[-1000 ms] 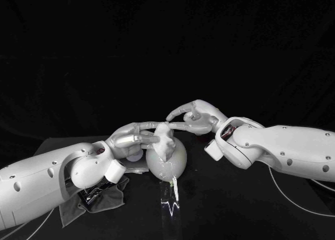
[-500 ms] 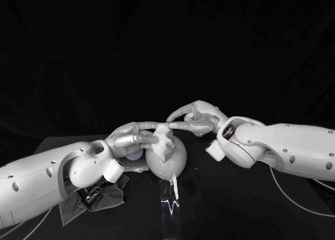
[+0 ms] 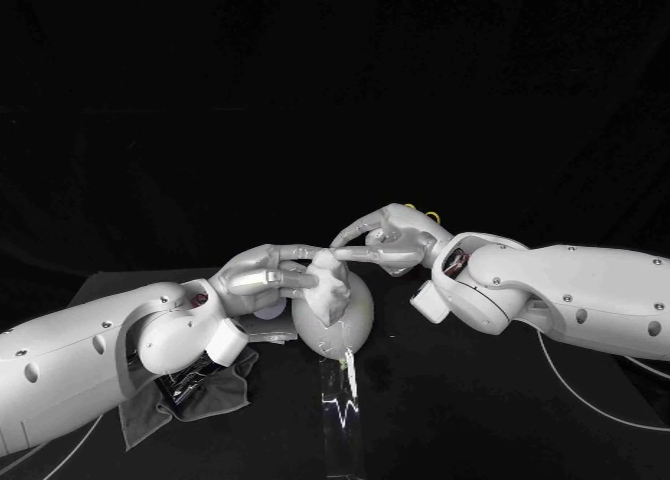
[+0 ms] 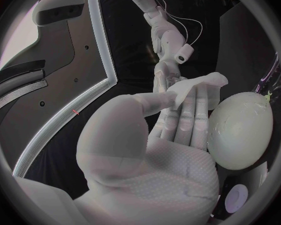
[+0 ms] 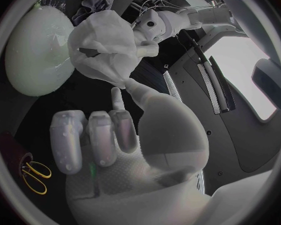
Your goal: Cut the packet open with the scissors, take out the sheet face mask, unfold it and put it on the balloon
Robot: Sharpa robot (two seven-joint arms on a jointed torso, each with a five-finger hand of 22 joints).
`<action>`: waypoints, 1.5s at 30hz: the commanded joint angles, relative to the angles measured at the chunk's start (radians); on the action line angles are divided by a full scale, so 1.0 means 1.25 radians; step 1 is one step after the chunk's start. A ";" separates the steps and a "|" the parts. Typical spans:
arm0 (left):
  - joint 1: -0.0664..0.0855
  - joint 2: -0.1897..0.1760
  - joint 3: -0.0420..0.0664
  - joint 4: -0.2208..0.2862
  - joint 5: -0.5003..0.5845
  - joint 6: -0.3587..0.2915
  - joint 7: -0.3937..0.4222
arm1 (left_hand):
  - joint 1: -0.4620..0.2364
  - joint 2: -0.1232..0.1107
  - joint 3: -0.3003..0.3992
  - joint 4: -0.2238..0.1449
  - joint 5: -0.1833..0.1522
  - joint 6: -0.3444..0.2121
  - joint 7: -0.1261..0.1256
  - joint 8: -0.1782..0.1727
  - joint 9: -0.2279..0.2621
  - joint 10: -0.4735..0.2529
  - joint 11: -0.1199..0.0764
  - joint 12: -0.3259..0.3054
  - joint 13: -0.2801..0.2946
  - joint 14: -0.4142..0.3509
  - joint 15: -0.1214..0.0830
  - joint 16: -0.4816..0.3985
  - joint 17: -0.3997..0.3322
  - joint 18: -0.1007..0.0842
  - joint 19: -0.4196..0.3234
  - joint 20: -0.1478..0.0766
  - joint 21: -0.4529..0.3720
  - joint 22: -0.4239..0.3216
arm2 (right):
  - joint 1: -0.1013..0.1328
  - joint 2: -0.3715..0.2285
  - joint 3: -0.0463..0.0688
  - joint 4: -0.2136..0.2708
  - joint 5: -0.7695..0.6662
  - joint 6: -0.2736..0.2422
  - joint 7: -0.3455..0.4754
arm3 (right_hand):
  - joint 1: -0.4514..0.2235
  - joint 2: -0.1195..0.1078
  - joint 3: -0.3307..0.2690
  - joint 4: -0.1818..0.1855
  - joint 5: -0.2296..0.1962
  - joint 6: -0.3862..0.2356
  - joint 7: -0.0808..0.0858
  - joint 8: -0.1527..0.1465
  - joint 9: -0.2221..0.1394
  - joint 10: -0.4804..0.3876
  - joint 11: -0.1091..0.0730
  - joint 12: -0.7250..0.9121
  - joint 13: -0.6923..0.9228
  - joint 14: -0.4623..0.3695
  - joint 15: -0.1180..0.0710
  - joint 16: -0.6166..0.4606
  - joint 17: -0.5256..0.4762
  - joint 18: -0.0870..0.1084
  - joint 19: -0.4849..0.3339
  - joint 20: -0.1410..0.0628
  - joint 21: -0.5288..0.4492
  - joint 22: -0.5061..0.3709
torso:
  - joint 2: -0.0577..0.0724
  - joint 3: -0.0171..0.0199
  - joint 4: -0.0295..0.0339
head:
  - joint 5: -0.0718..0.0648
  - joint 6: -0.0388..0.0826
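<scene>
Comparing this with a second ago, little has shifted. The right hand (image 3: 381, 238) has rolled slightly at the wrist and its forearm has crept a touch closer, while the left hand (image 3: 266, 278) has stayed put. Between them the crumpled white sheet face mask (image 3: 329, 285) remains a bunched wad held in the air above the pale egg-shaped balloon (image 3: 358, 322), no flatter than it was. I judge that the unfolding is barely under way (cutting and taking out look done) and the spreading is yet to come.

The left hand's fingers (image 4: 190, 116) lie straight with the thumb pressed across them, clamping one edge of the mask just beside the balloon. The right hand nips the mask's opposite tip between thumb and one finger, with its other fingers curled toward the palm.

The balloon stands on a clear plastic stand (image 3: 337, 405) on the black desk (image 3: 465, 420). A grey cloth (image 3: 220, 395) lies under the left forearm, with a dark flat thing on it that I cannot identify. Yellow-handled scissors (image 5: 35, 176) lie well apart from the mask, and a small pale round disc (image 4: 237, 204) sits near the balloon's foot.

The obstacles are probably the clinging folds and both hands crowding the balloon's top. A hard pull could tip the light balloon off its stand.
</scene>
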 commanded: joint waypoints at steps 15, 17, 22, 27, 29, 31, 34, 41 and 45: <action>0.001 0.000 0.001 0.002 -0.004 0.016 0.004 | 0.002 0.009 0.015 0.010 0.003 0.007 0.001 0.003 0.001 0.062 -0.045 0.004 0.001 0.001 -0.005 -0.003 0.002 0.014 -0.007 -0.001 0.005 0.001 | -0.002 -0.006 -0.001 0.004 -0.028 0.042 -0.029 | -0.017 -0.010 -0.030 0.023 0.002 0.026 -0.010 -0.003 -0.005 0.058 -0.009 0.008 0.185 0.084 -0.005 0.003 0.210 0.001 0.070 -0.003 0.010 0.202 | 0.000 0.0002 -0.0010 | 0.002 -0.001; 0.001 0.000 0.001 0.003 -0.004 0.016 0.004 | 0.002 0.009 0.015 0.010 0.003 0.007 0.001 0.003 0.001 0.062 -0.045 0.004 0.001 0.001 -0.005 -0.003 0.002 0.014 -0.007 -0.001 0.005 0.001 | -0.003 -0.006 -0.001 0.004 -0.032 0.040 -0.032 | -0.011 -0.006 -0.030 0.024 0.002 0.032 -0.013 0.000 -0.005 0.059 -0.012 0.009 0.186 0.084 -0.007 0.003 0.210 0.001 0.071 -0.005 0.011 0.203 | 0.000 0.0003 -0.0011 | 0.001 -0.001; 0.001 0.000 0.001 0.003 -0.004 0.018 0.003 | 0.001 0.009 0.015 0.010 0.002 0.009 0.002 0.004 0.001 0.062 -0.045 0.004 0.001 0.001 -0.005 -0.003 0.002 0.014 -0.007 -0.001 0.005 0.001 | -0.003 -0.007 -0.001 0.002 -0.038 0.031 -0.038 | 0.011 0.009 -0.024 0.023 0.001 0.049 -0.021 0.009 -0.003 0.062 -0.020 0.013 0.188 0.084 -0.014 0.003 0.210 -0.001 0.075 -0.010 0.018 0.205 | 0.000 0.0002 -0.0008 | 0.000 -0.002; 0.001 0.000 0.001 0.003 -0.004 0.020 0.004 | 0.001 0.009 0.016 0.009 0.003 0.012 0.002 0.005 0.002 0.062 -0.046 0.005 0.001 0.001 -0.005 -0.003 0.003 0.014 -0.007 -0.001 0.006 0.001 | -0.004 -0.006 -0.001 -0.001 -0.040 0.030 -0.042 | 0.022 0.016 -0.021 0.021 0.001 0.057 -0.026 0.014 -0.002 0.064 -0.024 0.016 0.189 0.084 -0.018 0.003 0.210 -0.002 0.077 -0.014 0.021 0.206 | 0.000 0.0001 -0.0005 | 0.000 -0.001; 0.001 0.000 0.001 0.003 -0.004 0.021 0.004 | 0.001 0.009 0.016 0.009 0.003 0.012 0.002 0.005 0.002 0.062 -0.046 0.005 0.001 0.001 -0.005 -0.003 0.003 0.014 -0.007 -0.001 0.006 0.001 | -0.004 -0.005 -0.001 -0.002 -0.040 0.032 -0.043 | 0.027 0.019 -0.020 0.021 0.000 0.062 -0.029 0.017 -0.001 0.065 -0.026 0.018 0.191 0.084 -0.020 0.003 0.210 -0.003 0.079 -0.016 0.023 0.207 | 0.000 -0.0001 -0.0003 | 0.000 -0.001; 0.001 0.000 0.001 0.003 -0.004 0.020 0.004 | 0.001 0.009 0.016 0.009 0.002 0.014 0.002 0.006 0.002 0.062 -0.046 0.005 0.001 0.001 -0.005 -0.003 0.003 0.014 -0.007 -0.001 0.006 0.001 | -0.004 -0.005 -0.001 -0.001 -0.041 0.034 -0.042 | 0.032 0.023 -0.019 0.020 0.000 0.070 -0.032 0.022 0.000 0.066 -0.029 0.019 0.191 0.084 -0.022 0.003 0.210 -0.003 0.079 -0.018 0.024 0.207 | 0.000 0.0001 -0.0002 | 0.000 -0.001; 0.001 -0.001 0.001 0.002 -0.004 0.020 0.004 | 0.001 0.009 0.016 0.009 0.002 0.014 0.002 0.006 0.002 0.062 -0.046 0.005 0.001 0.001 -0.005 -0.003 0.003 0.014 -0.007 -0.001 0.006 0.001 | -0.005 -0.005 -0.001 0.000 -0.040 0.036 -0.038 | 0.045 0.033 -0.015 0.017 -0.001 0.089 -0.043 0.037 0.006 0.071 -0.038 0.028 0.196 0.084 -0.029 0.003 0.210 -0.004 0.081 -0.024 0.027 0.209 | 0.000 0.0001 -0.0002 | 0.000 -0.002; 0.001 -0.001 0.001 0.000 -0.004 0.014 0.002 | 0.000 0.009 0.017 0.009 0.003 0.014 0.002 0.006 0.002 0.062 -0.046 0.005 0.001 0.001 -0.005 -0.003 0.003 0.014 -0.007 -0.001 0.006 0.001 | -0.005 -0.008 -0.001 0.004 -0.027 0.031 -0.022 | 0.069 0.047 -0.004 0.007 -0.001 0.108 -0.061 0.061 0.018 0.077 -0.055 0.039 0.203 0.084 -0.044 0.003 0.210 -0.005 0.084 -0.037 0.031 0.210 | 0.000 0.0002 -0.0005 | 0.000 -0.001; 0.001 -0.002 0.001 -0.001 -0.006 0.008 0.001 | -0.001 0.009 0.017 0.009 0.002 0.012 0.003 0.004 0.001 0.062 -0.046 0.006 0.001 0.001 -0.005 -0.003 0.004 0.014 -0.007 -0.001 0.006 0.001 | -0.005 -0.010 -0.001 0.006 -0.010 0.024 -0.014 | 0.077 0.054 0.004 0.002 -0.001 0.110 -0.065 0.071 0.025 0.081 -0.059 0.046 0.207 0.084 -0.048 0.003 0.210 -0.005 0.084 -0.042 0.031 0.210 | 0.000 0.0002 -0.0008 | 0.000 -0.001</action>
